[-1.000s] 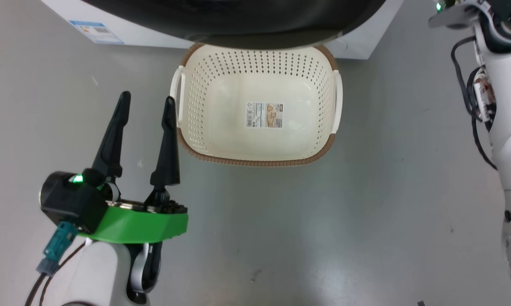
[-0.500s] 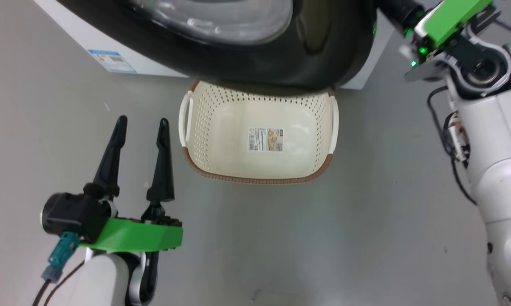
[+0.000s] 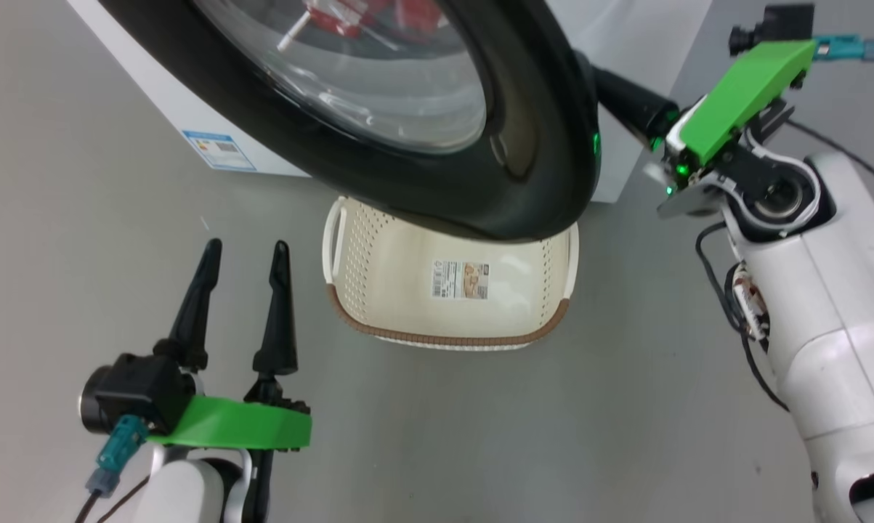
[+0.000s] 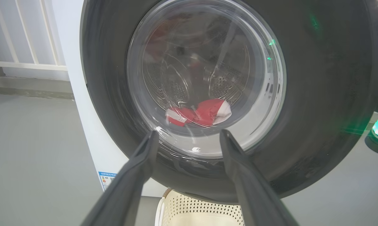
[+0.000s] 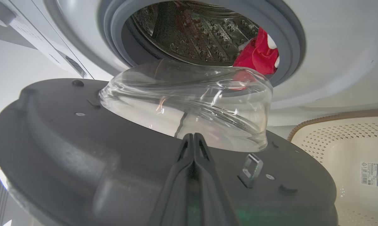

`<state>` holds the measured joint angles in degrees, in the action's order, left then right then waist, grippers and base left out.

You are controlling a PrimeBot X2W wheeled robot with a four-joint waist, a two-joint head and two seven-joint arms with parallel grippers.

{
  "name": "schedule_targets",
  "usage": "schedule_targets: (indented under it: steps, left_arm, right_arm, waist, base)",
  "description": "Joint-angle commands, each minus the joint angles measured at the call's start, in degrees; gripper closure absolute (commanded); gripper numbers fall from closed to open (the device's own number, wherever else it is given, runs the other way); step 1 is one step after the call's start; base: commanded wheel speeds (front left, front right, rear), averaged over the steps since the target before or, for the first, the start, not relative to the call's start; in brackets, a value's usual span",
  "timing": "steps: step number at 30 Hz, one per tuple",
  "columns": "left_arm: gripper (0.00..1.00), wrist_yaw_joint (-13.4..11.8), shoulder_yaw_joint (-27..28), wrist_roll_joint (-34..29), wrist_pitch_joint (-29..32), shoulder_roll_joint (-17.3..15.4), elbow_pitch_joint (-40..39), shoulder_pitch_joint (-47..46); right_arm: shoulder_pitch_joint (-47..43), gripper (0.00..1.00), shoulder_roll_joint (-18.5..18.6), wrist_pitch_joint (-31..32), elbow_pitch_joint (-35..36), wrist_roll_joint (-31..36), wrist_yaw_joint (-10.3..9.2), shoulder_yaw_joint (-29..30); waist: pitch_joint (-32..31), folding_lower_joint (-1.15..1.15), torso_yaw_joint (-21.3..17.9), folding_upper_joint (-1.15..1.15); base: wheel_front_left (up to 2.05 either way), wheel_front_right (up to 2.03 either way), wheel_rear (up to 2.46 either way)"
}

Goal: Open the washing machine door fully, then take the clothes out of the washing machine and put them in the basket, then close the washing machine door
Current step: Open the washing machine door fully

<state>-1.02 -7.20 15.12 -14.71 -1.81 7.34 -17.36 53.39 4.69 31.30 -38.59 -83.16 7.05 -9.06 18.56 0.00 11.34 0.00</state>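
The washing machine door stands partly open above the basket, its glass bowl just outside the drum. My right gripper is shut with nothing between its fingers, which lie along the door's dark inner face. In the head view, my right gripper reaches behind the door's right edge. Red clothes lie inside the washing machine, also visible through the glass as clothes. My left gripper stands open over the floor, left of the basket and facing the door.
A metal latch sticks out of the door's inner face beside my right fingers. The basket sits on the grey floor directly under the door. A white railing runs left of the machine.
The head camera has tilted up, so the whole picture slid down. The door now covers more of the basket, and my right gripper shows at its right edge. My left gripper stays open.
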Motion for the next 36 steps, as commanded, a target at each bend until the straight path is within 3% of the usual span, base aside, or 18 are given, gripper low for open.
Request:
schedule_targets:
  steps: [1, 19, 24, 26, 27, 28, 30, 36]
  left_arm:
    - [0.00, -0.37, 1.89, -0.07, -0.29, -1.07, -1.04, 0.69]
    - [0.00, -0.83, 1.76, 0.30, -0.29, -1.07, -0.18, 3.87]
    - [0.00, -0.49, 2.20, 0.93, -0.29, -1.07, -0.47, 3.92]
    - [0.00, -0.33, 2.48, 1.19, -0.29, -1.07, -0.59, 3.87]
    - [0.00, -0.22, 2.63, 1.33, -0.29, -1.07, -0.64, 3.83]
    - [0.00, -0.09, 2.76, 1.41, -0.29, -1.07, -0.69, 3.78]
    - [0.00, 0.21, 3.10, 1.61, -0.29, -1.09, -0.87, 3.71]
    - [0.00, 0.86, 4.23, 2.09, -0.29, -1.16, -1.12, 3.78]
  right_arm:
    - [-1.24, 1.00, -1.67, 0.44, 1.90, -0.49, 0.44, -1.21]
    - [-7.10, 1.00, -1.80, 0.09, 2.64, -4.10, 0.44, -4.98]
    - [-6.83, 1.00, -1.78, -4.22, 2.50, -1.14, 0.44, -5.62]
    - [-6.78, 0.55, -1.58, -6.93, 2.84, 0.92, 0.44, -5.87]
    - [-6.84, 0.28, -1.55, -8.10, 3.04, 1.79, 0.44, -6.02]
    - [-6.98, 0.24, -1.41, -9.21, 3.31, 2.76, 0.44, -6.26]
    - [-7.33, 0.00, -1.06, -11.78, 4.02, 4.92, 0.44, -6.80]
    - [-9.62, 0.00, -0.16, -21.00, 7.19, 10.57, 0.44, -7.68]
  waist:
    - [-1.31, 0.00, 0.46, 0.00]
    - [-5.97, 0.00, 1.14, 0.00]
    - [-5.52, 0.00, 0.46, 0.00]
    - [-5.24, 0.00, -0.01, 0.00]
    - [-5.10, 0.00, -0.30, 0.00]
    - [-4.98, 0.00, -0.56, 0.00]
    - [-4.75, 0.00, -1.27, 0.00]
    - [-4.46, 0.00, -3.47, 0.00]
  base:
    - [0.00, 0.00, 0.00]
    - [0.00, 0.00, 0.00]
    - [0.00, 0.00, 0.00]
    - [0.00, 0.00, 0.00]
    - [0.00, 0.00, 0.00]
    - [0.00, 0.00, 0.00]
    - [0.00, 0.00, 0.00]
    - [0.00, 0.00, 0.00]
